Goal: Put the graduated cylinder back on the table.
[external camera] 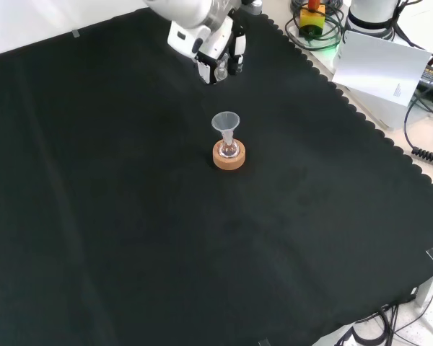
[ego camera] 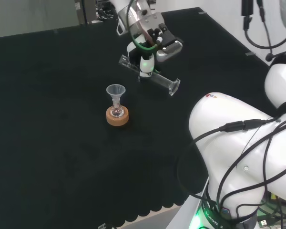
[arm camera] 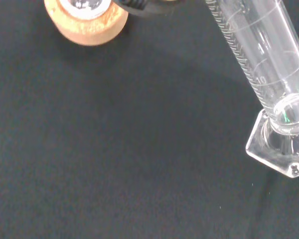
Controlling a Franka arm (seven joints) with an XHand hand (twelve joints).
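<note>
**Cylinder held aloft, tipped over the cloth**

The hand has its fingers curled round the graduated cylinder, gripping it approx. mid-tube. In the head view the cylinder lies nearly horizontal — one end sticks out to the hand's left, the other slopes down to the hand's right, ending in the foot. It looks clear of the black cloth, i.e. not set down yet.

Wrist view: the tube w/ printed scale marks runs at a slant to the hexagonal foot; cloth lies behind it. Can't tell from here if there's any liquid inside; the tube looks clear.

Below the hand in the head view, nearer the camera, stands a cork ring w/ a small glass flask in it and a clear funnel in the flask's neck — well apart from the cylinder, not touching.

Front view: the hand comes in at the top, and the cork ring w/ funnel sits just below it on the cloth. The cylinder shows there as a small glassy end between the fingers.
</note>
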